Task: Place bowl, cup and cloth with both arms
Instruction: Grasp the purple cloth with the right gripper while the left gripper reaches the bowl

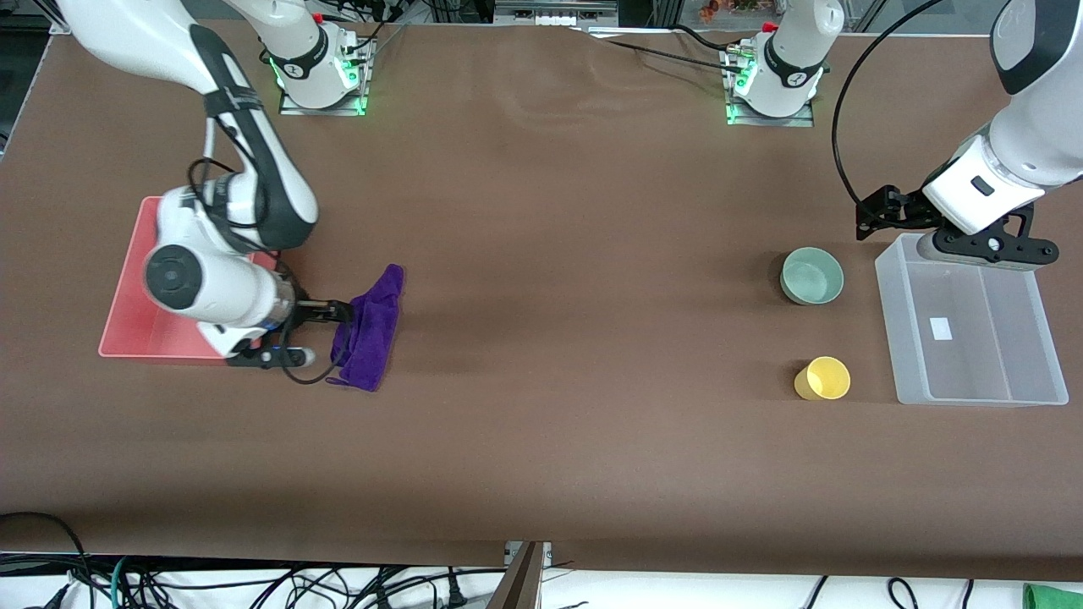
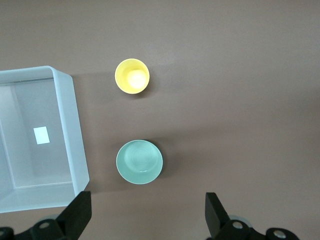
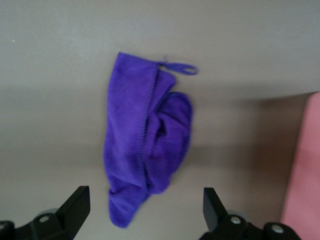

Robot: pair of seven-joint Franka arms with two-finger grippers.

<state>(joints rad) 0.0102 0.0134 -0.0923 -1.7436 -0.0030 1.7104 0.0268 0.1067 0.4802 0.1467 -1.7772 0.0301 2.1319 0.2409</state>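
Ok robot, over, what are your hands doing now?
Left gripper open above the clear bin's edge, holding nothing. Right gripper open over the purple cloth. Bowl and cup untouched beside the bin. Nothing in the way.

Red tray (image 1: 127, 326) partly hidden under right arm; cloth (image 3: 145, 150) blurred.

The cloth (image 3: 147, 145) looked soft and fuzzy; the bowl (image 2: 139, 161) smooth, glazed; the bin (image 1: 969, 326) frosted plastic; the table (image 1: 575, 211) matt.
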